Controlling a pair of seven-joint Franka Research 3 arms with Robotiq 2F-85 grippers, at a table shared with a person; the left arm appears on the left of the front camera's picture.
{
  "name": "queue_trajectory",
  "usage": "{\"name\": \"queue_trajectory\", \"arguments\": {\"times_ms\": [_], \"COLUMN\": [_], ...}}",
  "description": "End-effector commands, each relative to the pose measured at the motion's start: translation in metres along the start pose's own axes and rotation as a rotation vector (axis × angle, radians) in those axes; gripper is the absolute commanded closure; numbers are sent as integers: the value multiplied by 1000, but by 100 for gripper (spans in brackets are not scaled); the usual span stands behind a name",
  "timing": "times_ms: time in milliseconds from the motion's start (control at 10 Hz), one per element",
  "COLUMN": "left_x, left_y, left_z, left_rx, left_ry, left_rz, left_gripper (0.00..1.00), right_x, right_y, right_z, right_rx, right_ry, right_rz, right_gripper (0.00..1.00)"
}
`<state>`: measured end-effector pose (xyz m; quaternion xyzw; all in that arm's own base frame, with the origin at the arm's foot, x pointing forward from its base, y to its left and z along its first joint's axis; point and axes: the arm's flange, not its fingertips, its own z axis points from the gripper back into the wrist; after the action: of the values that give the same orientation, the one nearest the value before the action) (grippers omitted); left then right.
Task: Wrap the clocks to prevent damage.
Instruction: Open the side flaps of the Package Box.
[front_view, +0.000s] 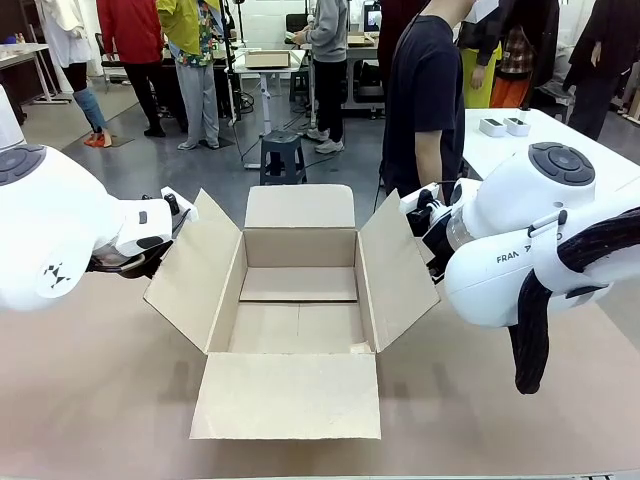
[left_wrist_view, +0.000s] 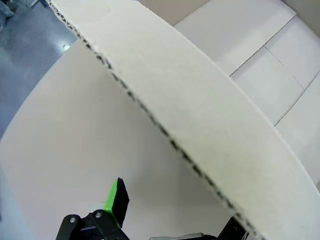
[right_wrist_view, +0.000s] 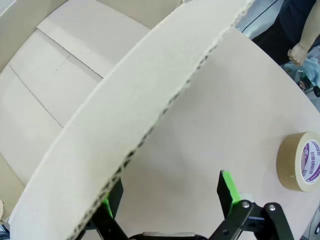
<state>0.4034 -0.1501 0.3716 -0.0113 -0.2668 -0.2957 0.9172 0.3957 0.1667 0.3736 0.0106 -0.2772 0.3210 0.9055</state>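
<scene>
Cardboard box (front_view: 300, 248) stands open and empty at the centre of the frame. The left pincer (left_wrist_view: 172, 210) and the right pincer (right_wrist_view: 170, 195) are wide open outside its side flaps (front_view: 195, 270); an uneven pull may crease a flap or drag the box.

A flap of the open brown cardboard box (left_wrist_view: 210, 115) covers 1 finger of the left hand (left_wrist_view: 175, 215) and half of 1 finger of the right hand (right_wrist_view: 170, 190). Beside the box, the picture's edge cuts the brown packing-tape roll (right_wrist_view: 299, 161).
</scene>
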Motion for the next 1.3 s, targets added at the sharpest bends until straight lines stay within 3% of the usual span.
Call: {"name": "queue_trajectory", "arguments": {"times_ms": [0, 600, 900, 1200], "left_x": [0, 0, 2, 3], "left_y": [0, 0, 46, 69], "left_z": [0, 0, 69, 150], "left_rx": [0, 0, 33, 70], "left_ry": [0, 0, -6, -29], "left_rz": [0, 0, -42, -75], "left_gripper": [0, 0, 0, 0], "right_x": [0, 0, 0, -3], "right_y": [0, 0, -42, -76], "right_z": [0, 0, 52, 135], "right_rx": [0, 0, 29, -93], "right_ry": [0, 0, -4, 15], "right_rz": [0, 0, 111, 83], "right_gripper": [0, 0, 0, 0]}}
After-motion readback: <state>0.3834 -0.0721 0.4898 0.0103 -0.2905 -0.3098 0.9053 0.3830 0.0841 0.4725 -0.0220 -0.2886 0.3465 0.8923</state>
